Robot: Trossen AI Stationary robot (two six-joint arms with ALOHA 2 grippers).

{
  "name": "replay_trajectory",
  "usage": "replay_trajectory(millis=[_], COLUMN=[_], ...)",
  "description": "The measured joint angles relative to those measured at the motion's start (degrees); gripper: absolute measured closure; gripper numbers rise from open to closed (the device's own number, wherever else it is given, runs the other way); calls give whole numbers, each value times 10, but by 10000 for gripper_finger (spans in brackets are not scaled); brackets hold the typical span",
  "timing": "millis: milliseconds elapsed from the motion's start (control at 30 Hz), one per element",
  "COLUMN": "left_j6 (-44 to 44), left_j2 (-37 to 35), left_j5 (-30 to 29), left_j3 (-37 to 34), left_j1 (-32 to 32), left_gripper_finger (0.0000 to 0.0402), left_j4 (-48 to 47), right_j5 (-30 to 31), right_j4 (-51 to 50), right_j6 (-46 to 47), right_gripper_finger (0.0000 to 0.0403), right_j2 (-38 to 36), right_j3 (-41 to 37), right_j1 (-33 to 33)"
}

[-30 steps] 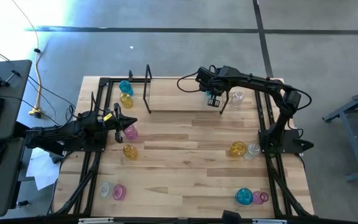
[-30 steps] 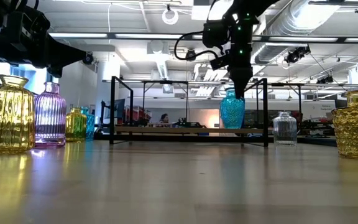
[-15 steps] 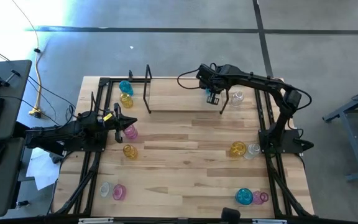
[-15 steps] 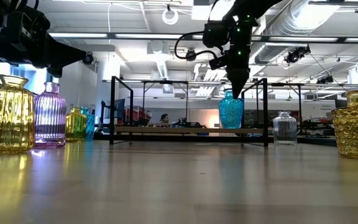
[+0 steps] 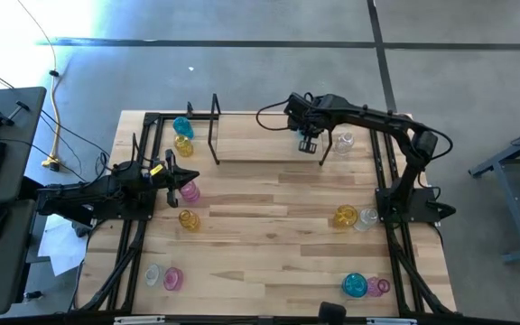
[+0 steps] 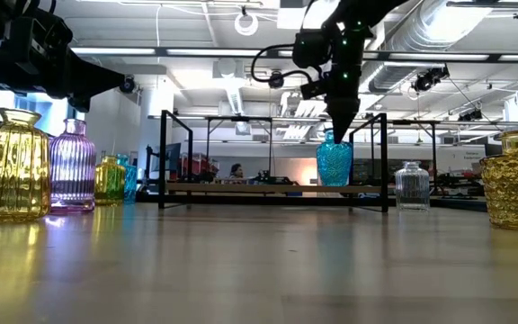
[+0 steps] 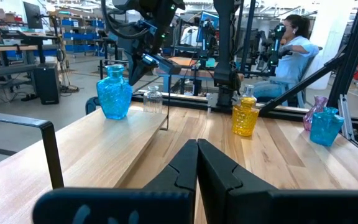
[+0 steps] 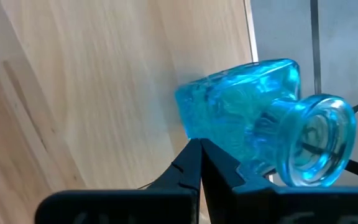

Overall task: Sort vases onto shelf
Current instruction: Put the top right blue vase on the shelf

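Right gripper (image 6: pixel 335 135) is hanging just over the mouth of the blue vase (image 6: pixel 334 162), fingers clenched together with nothing between them; in its wrist view the closed tips are sitting just beside the neck, apparently not clamping it. The vase is standing upright on the shelf (image 5: pixel 242 135), toward the shelf's 3 o'clock end, and the clear vase (image 5: pixel 343 141) is sitting just past that end on the table.

Handling call: thin textured glass, so probably light, rigid, slick and breakable. Best hold is likely at the narrow neck under the flared lip; the round body looks too wide and slippery.

Left gripper (image 7: pixel 197 155) is waiting at 9 o'clock on the table, fingers pinched shut and empty, with a pink vase (image 5: pixel 189 190) just beside it.

Other vases are sitting in clusters at 10, 4, 5 and 7 o'clock.
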Motion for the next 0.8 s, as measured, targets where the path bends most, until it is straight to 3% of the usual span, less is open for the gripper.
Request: replay_trajectory(millis=[800], left_j6=[-1], left_j2=[0], left_j5=[0], left_j3=[0], left_j1=[0], left_gripper_finger=[401], left_j4=[-1], right_j5=[0], right_j4=[24], right_j6=[-4], right_gripper_finger=[403], right_j2=[0], right_j3=[0], right_j1=[-13])
